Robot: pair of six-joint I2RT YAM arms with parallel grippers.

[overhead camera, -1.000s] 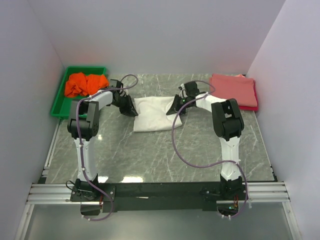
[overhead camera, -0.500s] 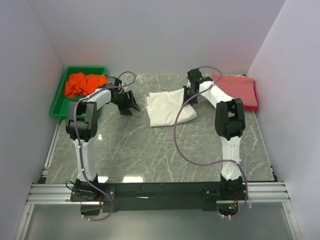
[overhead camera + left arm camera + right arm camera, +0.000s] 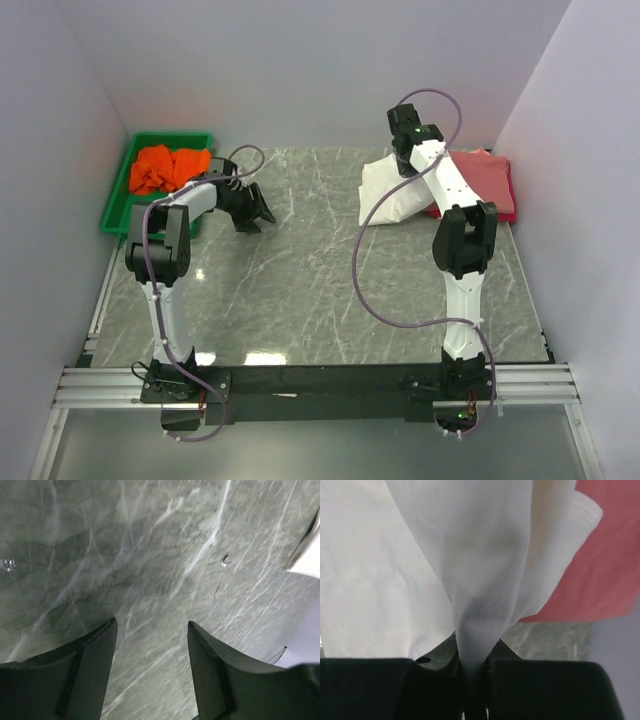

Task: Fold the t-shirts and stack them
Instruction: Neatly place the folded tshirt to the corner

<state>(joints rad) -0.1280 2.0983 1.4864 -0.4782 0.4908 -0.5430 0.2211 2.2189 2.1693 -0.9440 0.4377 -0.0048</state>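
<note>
My right gripper (image 3: 404,158) is shut on the folded white t-shirt (image 3: 392,193) and holds it lifted at the back right, its edge over the salmon-pink shirt stack (image 3: 480,180). In the right wrist view the white cloth (image 3: 470,565) hangs pinched between the fingers, with the pink shirt (image 3: 600,570) behind it. A red shirt (image 3: 497,213) lies under the pink one. The orange shirt (image 3: 170,166) lies crumpled in the green tray (image 3: 118,205). My left gripper (image 3: 256,212) is open and empty above bare marble (image 3: 150,580).
White walls close in the back and both sides. The green tray stands at the back left corner. A metal rail (image 3: 300,385) runs along the near edge by the arm bases.
My right gripper has carried the white t-shirt from the table's middle to the back right, onto the pink stack's edge. My left gripper has let go of it and stays at the left.
</note>
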